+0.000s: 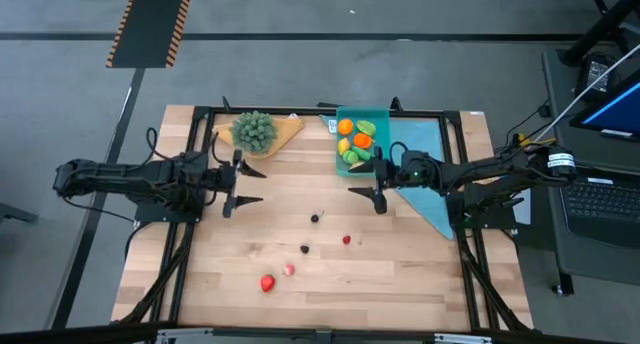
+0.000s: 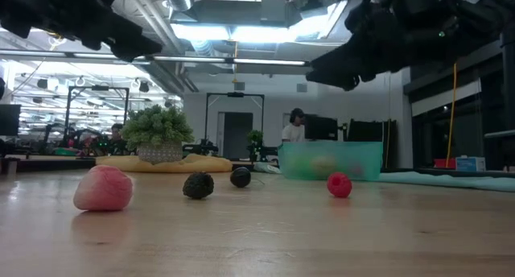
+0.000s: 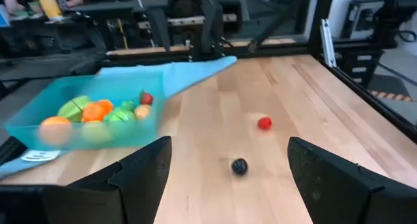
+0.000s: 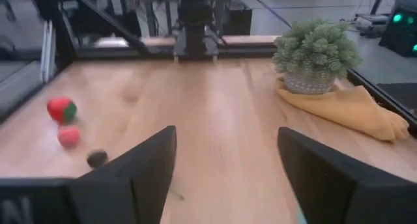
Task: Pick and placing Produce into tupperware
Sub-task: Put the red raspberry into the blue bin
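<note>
My wooden table (image 1: 400,284), teal tupperware (image 1: 384,115) and blue cloth (image 1: 428,199) at the far edge, potted plant (image 1: 254,130) on tan cloth (image 1: 285,127), five loose produce pieces (image 1: 268,282) mid-table.

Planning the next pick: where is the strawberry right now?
High view: the strawberry lies near the table's front edge, left of centre, beside the pink piece.

A robotics lab or open-plan workshop, not a home. The pale butcher-block wooden table (image 1: 320,284) sits in a black metal frame (image 1: 300,112) on grey concrete floor, w/ a black-and-orange hazard-striped floor strip (image 1: 150,24) nearby. Beside the table – an open dark laptop w/ a blue screen (image 1: 610,119). The low view shows exposed silver ceiling ducts (image 2: 217,47), bright overhead strip lights (image 2: 241,31), more black rigs behind, and a person seated at a monitor (image 2: 296,128) – typical lab bench setup.
</note>
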Action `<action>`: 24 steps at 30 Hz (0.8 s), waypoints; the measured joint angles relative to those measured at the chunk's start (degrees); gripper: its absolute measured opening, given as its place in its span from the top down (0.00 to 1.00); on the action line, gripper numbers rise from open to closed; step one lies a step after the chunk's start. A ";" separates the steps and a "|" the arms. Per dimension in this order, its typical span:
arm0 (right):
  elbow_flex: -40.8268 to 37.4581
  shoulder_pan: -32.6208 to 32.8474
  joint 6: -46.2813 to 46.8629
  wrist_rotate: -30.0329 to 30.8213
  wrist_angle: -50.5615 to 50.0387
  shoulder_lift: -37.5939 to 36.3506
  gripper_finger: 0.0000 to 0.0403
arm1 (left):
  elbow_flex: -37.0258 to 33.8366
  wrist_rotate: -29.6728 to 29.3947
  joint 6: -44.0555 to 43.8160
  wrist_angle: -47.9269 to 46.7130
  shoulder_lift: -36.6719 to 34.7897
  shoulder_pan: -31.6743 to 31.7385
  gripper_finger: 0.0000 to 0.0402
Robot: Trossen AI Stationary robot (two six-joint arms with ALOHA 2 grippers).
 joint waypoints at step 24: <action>4.45 10.24 -1.87 3.20 -17.47 0.07 0.34 | -0.04 -0.09 0.36 -3.03 3.10 -7.09 0.26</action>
